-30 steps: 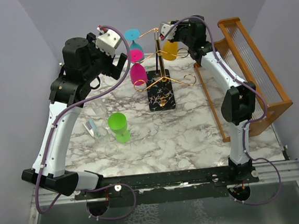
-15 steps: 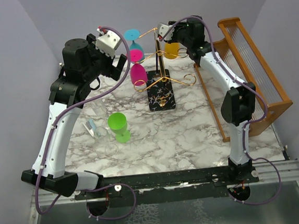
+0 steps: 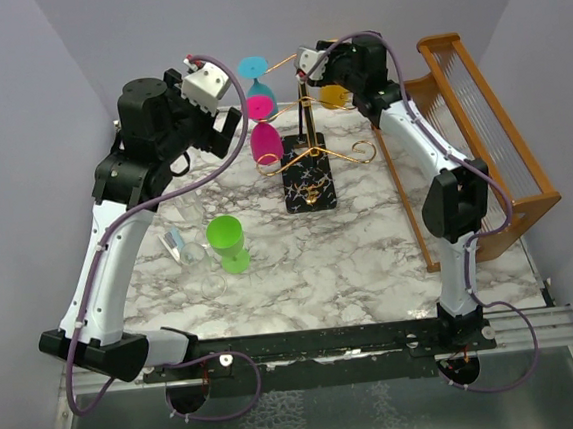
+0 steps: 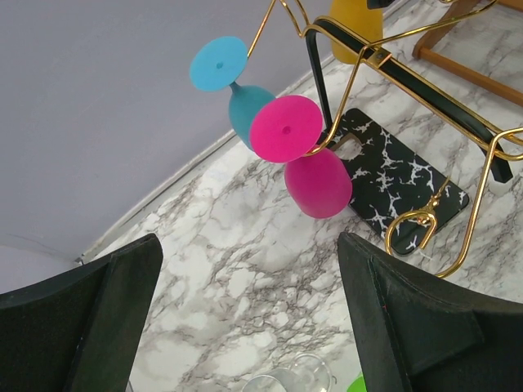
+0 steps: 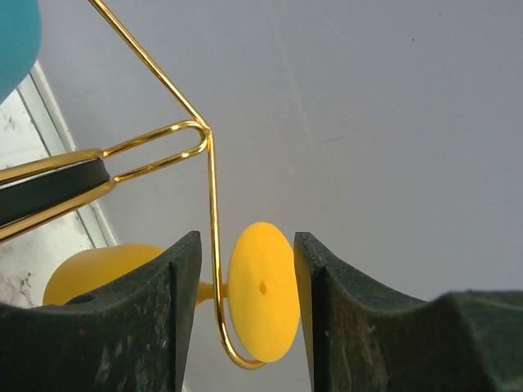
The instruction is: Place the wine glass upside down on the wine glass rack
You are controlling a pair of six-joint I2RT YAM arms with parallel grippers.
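The gold wire wine glass rack [image 3: 306,122] stands on its black speckled base [image 3: 309,184] at the back middle. A yellow wine glass [image 3: 333,95] hangs upside down at its upper right arm. In the right wrist view its round foot [image 5: 263,290] sits in a gold wire hook [image 5: 212,212], between my fingers, with a gap on the left side. My right gripper [image 3: 326,73] is open around it [image 5: 243,318]. My left gripper [image 3: 227,129] is open and empty, held high left of the rack [image 4: 249,327].
A pink glass [image 3: 265,141] and a teal glass [image 3: 254,72] hang on the rack's left arms. A green glass [image 3: 226,242] and clear glasses stand on the marble table at the left. A brown wooden slatted rack [image 3: 481,137] stands along the right edge.
My right gripper has shifted slightly left at the rack's top, and the yellow glass shows less below it. My left arm has barely moved.
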